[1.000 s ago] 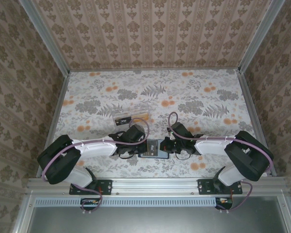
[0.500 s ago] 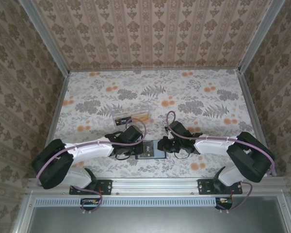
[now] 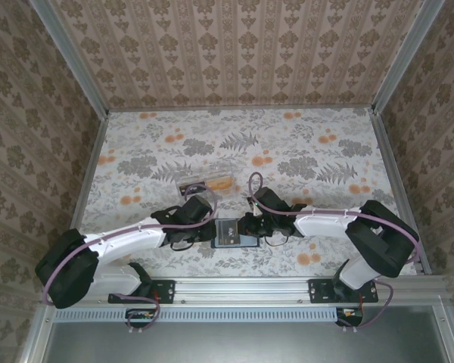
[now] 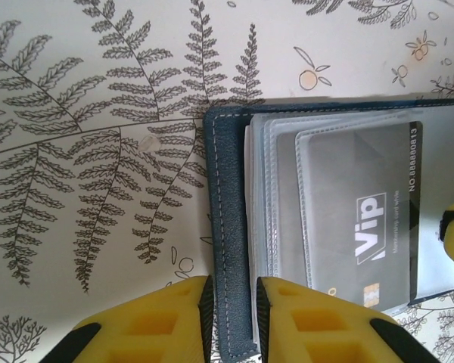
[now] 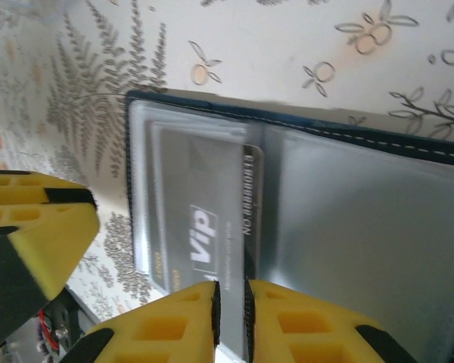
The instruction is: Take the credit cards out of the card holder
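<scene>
Card holder (image 3: 228,233) lies open and flat on the floral table (image 3: 318,140), near the front edge, between the two arms' wrists. Navy cover with pale stitching, clear sleeves inside. A grey card (image 4: 363,227) printed "Vip" sits in a sleeve, not pulled out.

Left gripper (image 4: 233,321) is at the holder's outer edge: yellow fingers narrowly apart, the navy stitched border showing in the gap (can't tell if they pinch it or just hover over it).

Right gripper (image 5: 230,321) is at the sleeves by the end of the Vip card: fingers only a slit apart, a sleeve edge lined up with the gap. Can't tell whether it's clamped.

Clear plastic box (image 3: 209,184) with an orange strip sits on the table just beyond the left wrist, apart from the holder.
</scene>
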Robot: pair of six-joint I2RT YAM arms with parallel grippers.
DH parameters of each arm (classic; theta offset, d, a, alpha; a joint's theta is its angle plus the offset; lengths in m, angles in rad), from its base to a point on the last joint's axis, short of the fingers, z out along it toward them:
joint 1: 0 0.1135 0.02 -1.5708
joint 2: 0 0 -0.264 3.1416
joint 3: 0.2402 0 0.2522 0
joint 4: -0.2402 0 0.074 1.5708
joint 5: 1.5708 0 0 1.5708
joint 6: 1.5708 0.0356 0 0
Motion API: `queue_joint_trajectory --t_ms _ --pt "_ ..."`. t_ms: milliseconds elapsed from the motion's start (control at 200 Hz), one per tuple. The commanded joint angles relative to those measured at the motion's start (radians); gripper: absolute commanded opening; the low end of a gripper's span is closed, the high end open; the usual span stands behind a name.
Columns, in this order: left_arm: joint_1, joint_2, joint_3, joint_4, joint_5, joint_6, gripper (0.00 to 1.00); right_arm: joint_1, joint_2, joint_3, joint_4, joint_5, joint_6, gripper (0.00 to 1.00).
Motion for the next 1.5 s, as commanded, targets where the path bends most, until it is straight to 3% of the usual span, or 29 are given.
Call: queue_joint_trajectory --t_ms 0,350,625,1000,1495 --pt "0.001 0.020 -0.012 0.034 0.023 0.023 0.25 0.005 0.017 0.014 -0.033 0.011 -0.015 0.18" --pt "-0.026 0.081 -0.007 0.102 0.043 0.013 0.24 0.029 0.067 0.024 0.028 -0.031 0.014 0.14" --pt "-0.031 0.133 0.010 0.093 0.030 0.017 0.22 0.028 0.069 0.018 0.032 -0.024 0.016 0.22" --pt "-0.039 0.207 0.047 0.021 -0.010 0.015 0.07 0.018 0.031 0.003 0.058 -0.025 0.028 0.20" --pt "-0.052 0.082 0.120 -0.061 -0.048 0.066 0.05 0.000 0.044 -0.009 0.074 -0.020 0.033 0.19"
